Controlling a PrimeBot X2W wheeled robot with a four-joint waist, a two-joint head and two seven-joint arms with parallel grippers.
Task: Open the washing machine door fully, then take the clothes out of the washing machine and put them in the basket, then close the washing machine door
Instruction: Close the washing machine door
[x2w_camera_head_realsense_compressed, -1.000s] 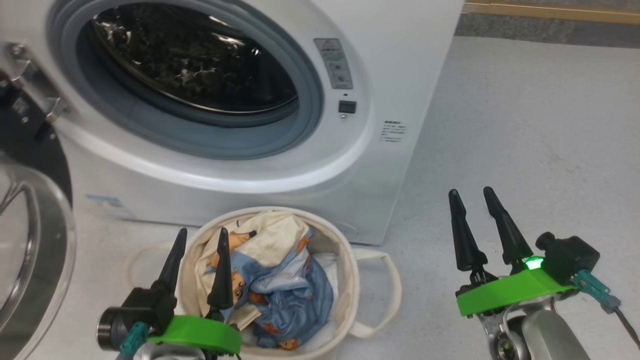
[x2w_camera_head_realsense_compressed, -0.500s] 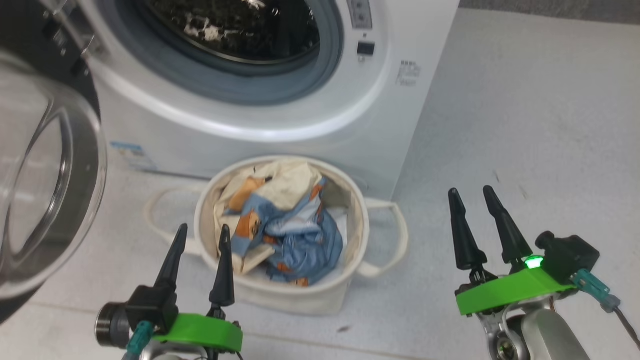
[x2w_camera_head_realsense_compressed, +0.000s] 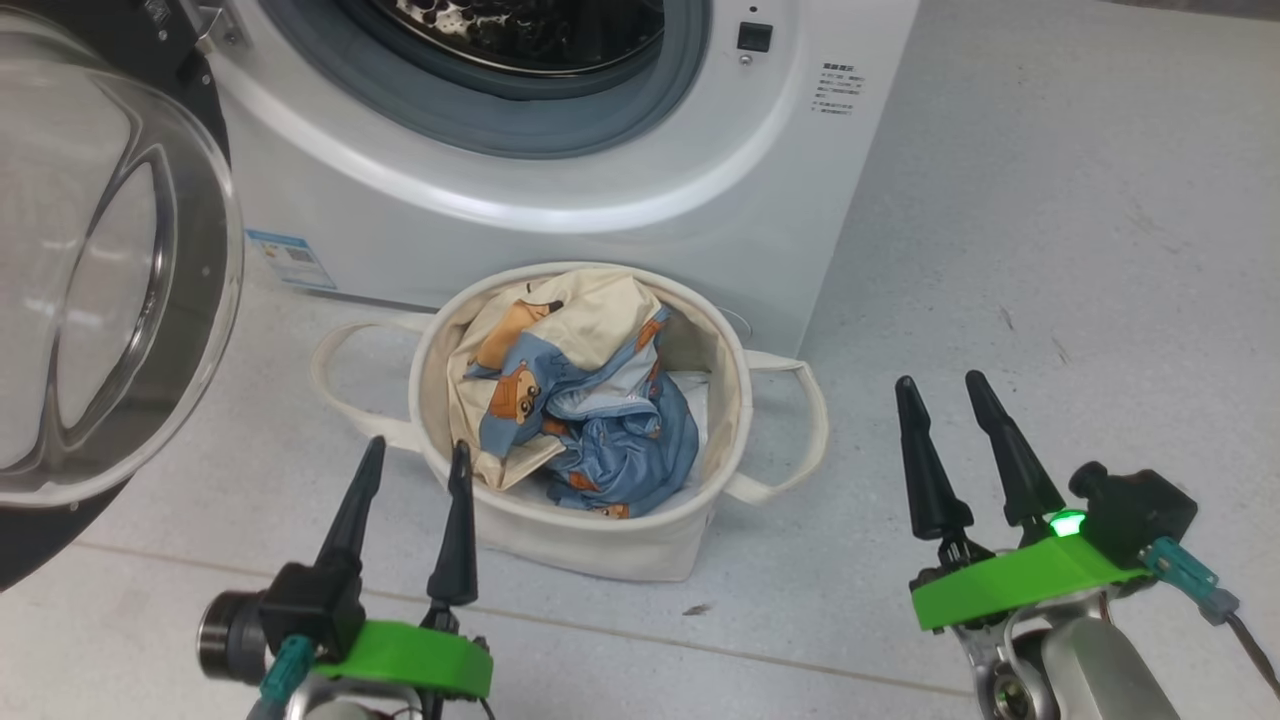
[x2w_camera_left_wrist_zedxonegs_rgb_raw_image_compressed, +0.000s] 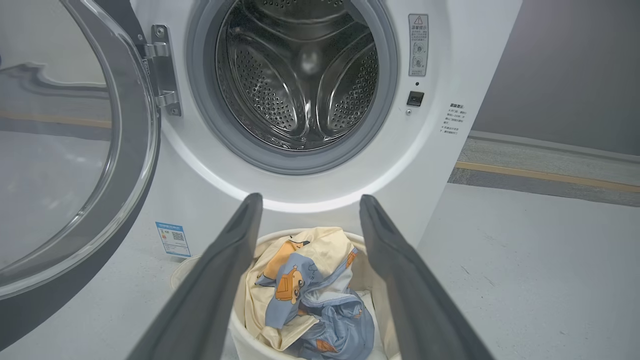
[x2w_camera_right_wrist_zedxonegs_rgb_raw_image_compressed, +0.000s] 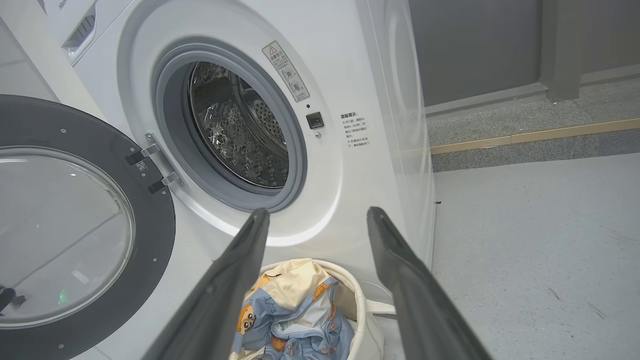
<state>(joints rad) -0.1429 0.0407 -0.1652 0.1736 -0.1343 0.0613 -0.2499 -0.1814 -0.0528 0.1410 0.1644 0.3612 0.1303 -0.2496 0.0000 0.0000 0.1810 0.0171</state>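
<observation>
The white washing machine (x2w_camera_head_realsense_compressed: 600, 190) stands ahead with its steel drum (x2w_camera_left_wrist_zedxonegs_rgb_raw_image_compressed: 300, 75) bare inside. Its door (x2w_camera_head_realsense_compressed: 90, 270) hangs swung wide open at the left, black rim and clear glass bulge facing me. On the floor before the machine sits the cream basket (x2w_camera_head_realsense_compressed: 600, 545), holding the light-blue bear-print clothes (x2w_camera_head_realsense_compressed: 580, 410). My left gripper (x2w_camera_head_realsense_compressed: 415, 460) is open, just in front of the basket's near left rim, nothing between its fingers. My right gripper (x2w_camera_head_realsense_compressed: 940, 395) is open and empty over bare floor, right of the basket.
Grey floor (x2w_camera_head_realsense_compressed: 1050, 250) stretches to the right of the machine. A wooden strip (x2w_camera_right_wrist_zedxonegs_rgb_raw_image_compressed: 525, 137) and a dark wall (x2w_camera_right_wrist_zedxonegs_rgb_raw_image_compressed: 475, 45) run behind it. The open door (x2w_camera_right_wrist_zedxonegs_rgb_raw_image_compressed: 75, 235) takes up the space left of the basket.
The head view has tilted down and pulled back, so machine and basket sit higher in the picture. Both grippers stay open in the same places in the view.
</observation>
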